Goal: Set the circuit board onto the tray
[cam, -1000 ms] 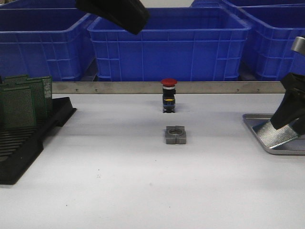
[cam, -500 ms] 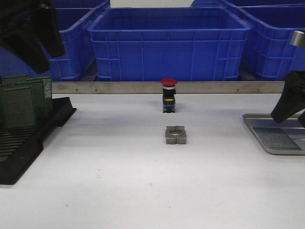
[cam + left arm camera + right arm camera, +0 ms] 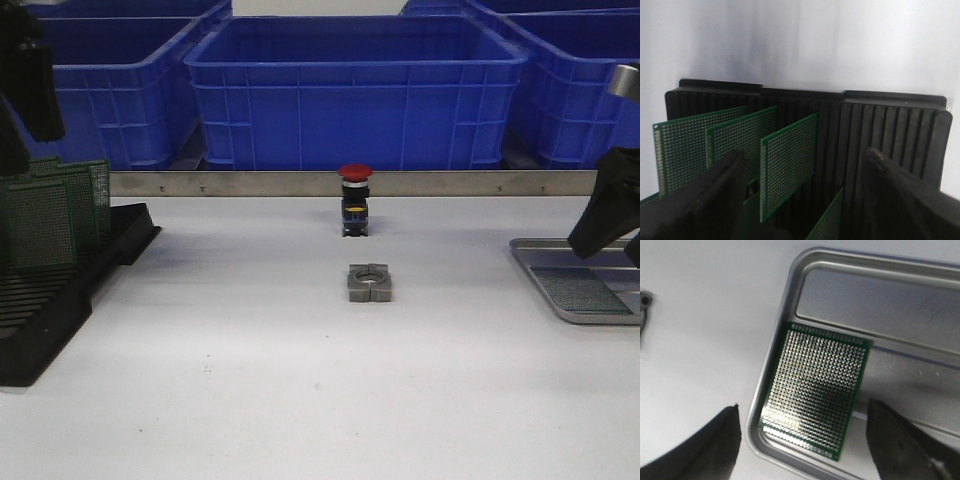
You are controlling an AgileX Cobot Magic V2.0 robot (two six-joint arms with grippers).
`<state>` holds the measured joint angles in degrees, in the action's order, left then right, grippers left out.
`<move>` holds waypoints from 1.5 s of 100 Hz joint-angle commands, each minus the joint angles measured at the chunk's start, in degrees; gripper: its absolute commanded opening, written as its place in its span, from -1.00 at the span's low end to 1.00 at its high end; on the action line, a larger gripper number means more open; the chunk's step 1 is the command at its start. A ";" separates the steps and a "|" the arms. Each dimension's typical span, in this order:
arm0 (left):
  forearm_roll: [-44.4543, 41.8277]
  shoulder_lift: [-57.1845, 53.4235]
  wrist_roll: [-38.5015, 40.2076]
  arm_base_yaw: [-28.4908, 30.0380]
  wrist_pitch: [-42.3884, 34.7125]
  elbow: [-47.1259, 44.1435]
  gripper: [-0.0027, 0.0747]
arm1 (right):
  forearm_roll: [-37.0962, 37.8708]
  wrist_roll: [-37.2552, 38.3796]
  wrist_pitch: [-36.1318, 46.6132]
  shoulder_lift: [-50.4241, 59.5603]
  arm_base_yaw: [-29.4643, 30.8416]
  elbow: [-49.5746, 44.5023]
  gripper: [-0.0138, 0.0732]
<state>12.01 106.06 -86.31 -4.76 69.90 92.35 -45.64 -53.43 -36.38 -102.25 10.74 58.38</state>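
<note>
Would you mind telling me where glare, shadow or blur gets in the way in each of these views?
Front view: even light, sharp; soft shadows under the grey block. Left wrist view: the left gripper fingers are dark and blurred, and a grey shadow falls on the table beyond the black rack. Right wrist view: glare whitens part of the circuit board in the tray; right gripper fingers blurred.
</note>
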 commanded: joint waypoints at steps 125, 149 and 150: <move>0.43 1.81 3.58 0.05 3.37 6.12 -0.98 | -1.86 -0.52 -3.87 4.12 0.28 2.55 0.57; 16.35 -2.09 1.91 -0.07 3.29 6.85 -0.98 | -1.86 -7.62 -6.54 10.73 -2.30 4.02 0.51; 17.45 -2.15 1.61 -0.07 3.29 6.85 -0.98 | -1.86 -8.05 -6.54 10.92 -2.53 4.02 0.50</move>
<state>20.58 108.24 -83.80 -4.76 70.02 97.39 -45.64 -56.45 -41.33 -96.27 9.89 60.64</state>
